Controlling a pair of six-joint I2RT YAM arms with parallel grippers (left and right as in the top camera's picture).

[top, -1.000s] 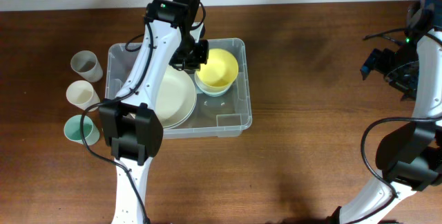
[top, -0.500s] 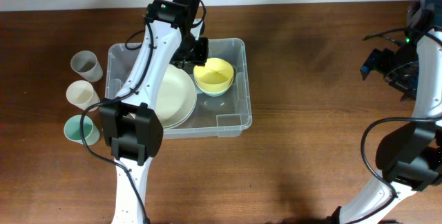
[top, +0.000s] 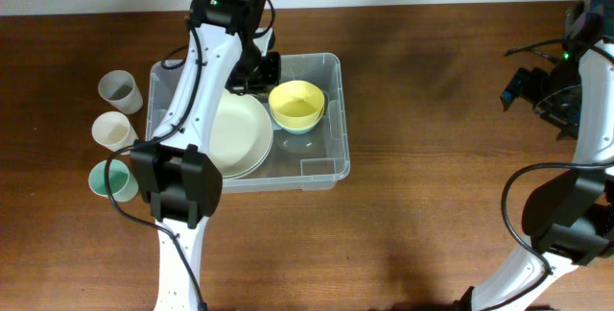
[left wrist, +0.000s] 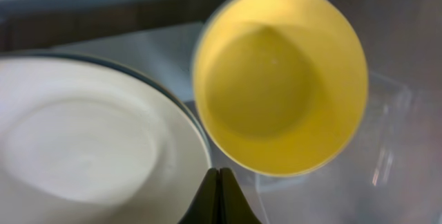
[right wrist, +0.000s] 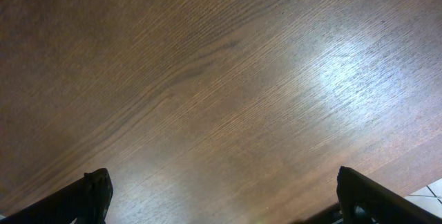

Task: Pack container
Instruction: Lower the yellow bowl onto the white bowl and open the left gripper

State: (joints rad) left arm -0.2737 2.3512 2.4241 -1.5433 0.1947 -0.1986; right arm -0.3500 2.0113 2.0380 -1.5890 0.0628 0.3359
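Here, from the near edge of the surface [top: 432, 215] outward, we record the following.

Cups, three, upright, in a close column just left of the container and outside it. The green cup [top: 107, 179] is nearest, the cream cup [top: 113, 131] is in the middle, and the grey cup [top: 119, 88] is farthest.

Container [top: 342, 119], one: a clear rectangular bin resting left of centre on the surface. We note a pale label [top: 317, 167] on its floor at the near right corner.

Contents, nearer item: a cream plate [top: 235, 138], lying flat and filling the left half.

Contents, farther item: a yellow bowl [top: 297, 103], upright in the far right part, just beside the plate. It is seated in a paler bowl [top: 293, 129] whose rim shows along its near side. We cannot tell whether bowl and plate touch.

Left hand [left wrist: 219, 189]: above the far part of the container, over the gap between plate and bowl. Its fingers are pressed together and grip nothing.

Right hand [right wrist: 224, 182]: at the far right, well apart from the container. Its fingers are spread wide over bare wood and carry nothing.
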